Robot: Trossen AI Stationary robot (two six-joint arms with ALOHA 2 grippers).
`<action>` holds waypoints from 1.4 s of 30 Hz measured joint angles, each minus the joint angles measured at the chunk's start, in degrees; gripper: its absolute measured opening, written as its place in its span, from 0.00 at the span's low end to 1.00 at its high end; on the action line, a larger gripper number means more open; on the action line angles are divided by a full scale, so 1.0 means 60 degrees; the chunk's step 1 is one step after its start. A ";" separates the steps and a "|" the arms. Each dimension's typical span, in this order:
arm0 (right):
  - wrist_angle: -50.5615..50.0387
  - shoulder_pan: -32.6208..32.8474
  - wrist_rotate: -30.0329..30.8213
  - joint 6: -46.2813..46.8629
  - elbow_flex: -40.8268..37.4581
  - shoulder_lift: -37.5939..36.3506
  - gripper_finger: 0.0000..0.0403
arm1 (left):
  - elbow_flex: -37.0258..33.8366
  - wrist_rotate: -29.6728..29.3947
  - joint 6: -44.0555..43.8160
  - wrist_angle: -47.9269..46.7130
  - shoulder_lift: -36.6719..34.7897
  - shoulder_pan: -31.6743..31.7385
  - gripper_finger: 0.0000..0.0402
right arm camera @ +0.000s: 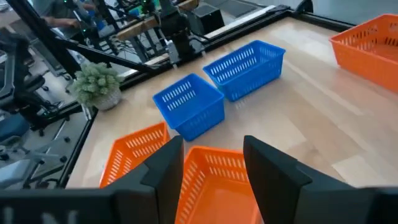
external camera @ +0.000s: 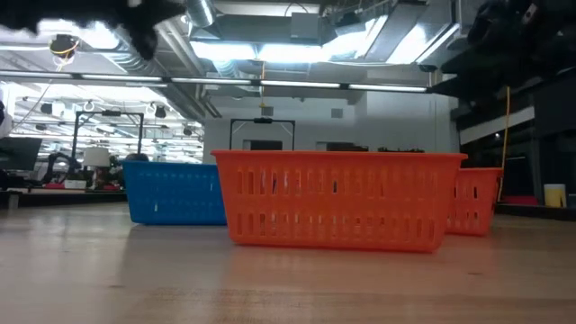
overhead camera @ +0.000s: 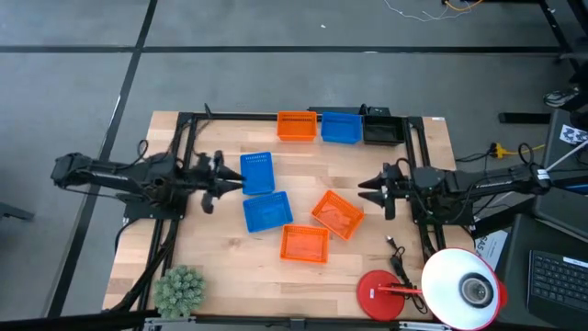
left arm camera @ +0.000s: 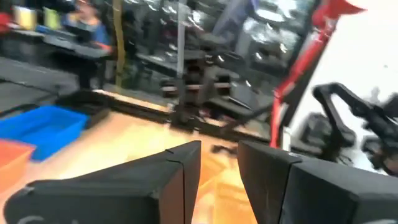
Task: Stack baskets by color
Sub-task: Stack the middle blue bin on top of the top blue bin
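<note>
Two blue baskets (overhead camera: 258, 172) (overhead camera: 267, 212) and two orange baskets (overhead camera: 337, 213) (overhead camera: 305, 244) rest on their bottoms mid-table, scattered. An orange basket (overhead camera: 296, 126), a blue one (overhead camera: 341, 128) and a black one (overhead camera: 383, 131) stand in a row at the far edge. My left gripper (overhead camera: 236, 181) hovers open just left of the two blue baskets, pointing right. From the right, my right gripper (overhead camera: 362, 188) hovers open and points left at the tilted orange basket (right arm camera: 217, 186). Neither touches a basket.
A red lamp base (overhead camera: 386, 294) with a white shade (overhead camera: 464, 287) stands at the near right corner. A green fuzzy plant (overhead camera: 179, 290) sits at the near left. Black rails (overhead camera: 184, 147) run along the left, right and far edges. Bare wood shows near the front middle.
</note>
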 joint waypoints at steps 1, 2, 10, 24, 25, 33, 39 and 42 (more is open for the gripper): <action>0.0019 0.0029 0.0000 -0.0114 0.0000 -0.0005 0.42 | 0.0481 0.0113 0.0068 -0.0313 0.0582 0.0001 0.25; 0.0031 0.0058 0.0008 -0.0247 0.0000 -0.0006 0.42 | 0.0983 0.0148 0.0141 -0.0728 0.1195 0.0001 0.25; 0.0120 0.0974 0.1303 -0.0994 -0.0004 -0.0711 0.42 | 0.5146 -0.0133 0.1223 -0.2486 0.6163 0.0348 0.25; -0.0656 0.4228 0.3261 0.0082 -0.0004 -0.0832 0.42 | 1.0355 -0.0492 0.1538 -1.0938 1.0285 0.1702 0.25; -0.0660 0.4400 0.3604 0.0170 -0.0004 -0.0827 0.42 | 1.0330 -0.0564 0.1094 -1.1318 1.0271 0.1846 0.25; -0.0665 0.4948 0.5157 0.0654 -0.0004 -0.0832 0.42 | 0.9981 -0.0100 -0.2606 -1.1332 1.0603 0.3325 0.25; -0.0672 0.4948 0.5155 0.0769 -0.0004 -0.0830 0.42 | 0.9987 -0.0179 -0.4163 -1.1239 1.1238 0.3683 0.25; -0.0672 0.4948 0.5148 0.0496 -0.0004 -0.0832 0.42 | 0.9987 -0.0182 -0.5158 -1.1120 1.1733 0.3644 0.25</action>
